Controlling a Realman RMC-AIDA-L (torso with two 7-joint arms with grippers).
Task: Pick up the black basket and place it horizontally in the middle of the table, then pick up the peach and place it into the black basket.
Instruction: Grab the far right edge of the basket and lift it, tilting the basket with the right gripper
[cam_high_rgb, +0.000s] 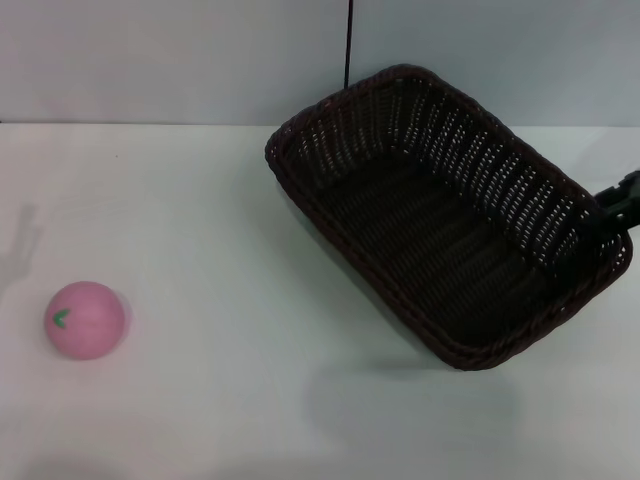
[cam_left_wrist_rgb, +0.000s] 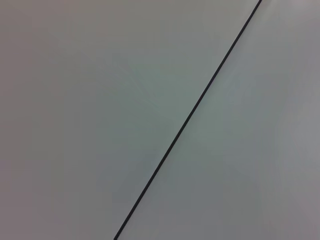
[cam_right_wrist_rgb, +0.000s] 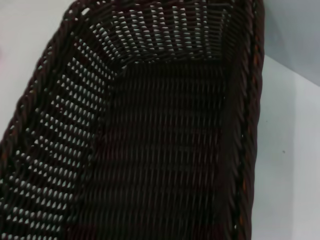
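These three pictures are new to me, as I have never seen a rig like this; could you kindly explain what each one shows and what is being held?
They come from a two-armed robot with cameras on its head and on each wrist. The head view looks down on a white table. On it, toward the robot's left, lies a pink peach. To the right is the black basket, empty and set at a slant; the shadow beneath its near edge falls on the table. The right gripper shows only as a dark piece at the basket's far right rim, apparently not yet gripping it, though its fingers are hidden. The right wrist view looks straight into the basket's woven inside. The left wrist view shows only a pale surface crossed by a thin dark line; the left arm is out of sight.
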